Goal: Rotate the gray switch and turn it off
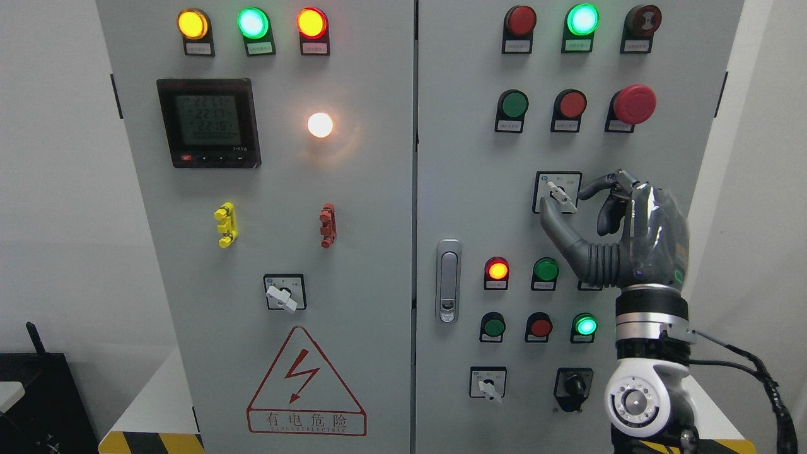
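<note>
— On the right door of the grey control cabinet (441, 157), what is the robot doing?

— The right robot hand (605, 217) is raised upright from its white wrist joint at the lower right, palm side turned toward the panel. Its thumb (558, 224) stretches up and left, its tip just under the gray switch (560, 194), while the index finger (602, 184) bends across from the right toward the lever's end. The remaining fingers curl loosely behind.

— Is the switch gripped?

— The thumb and index finger bracket the lever at a narrow spread, touching or nearly so; a firm pinch cannot be confirmed from this angle.

— Where exactly does the switch sit?

— In a white square plate at mid-height on the right door, below a row with a green button (514, 104), a red button (572, 104) and a red mushroom stop button (634, 104). Its lever points down and to the right.

— Anything else lit up nearby?

— A green lamp (582, 19) glows at the top of that door, and a red lamp (497, 270) glows below the switch, left of the robot hand. Only the right arm appears.
</note>
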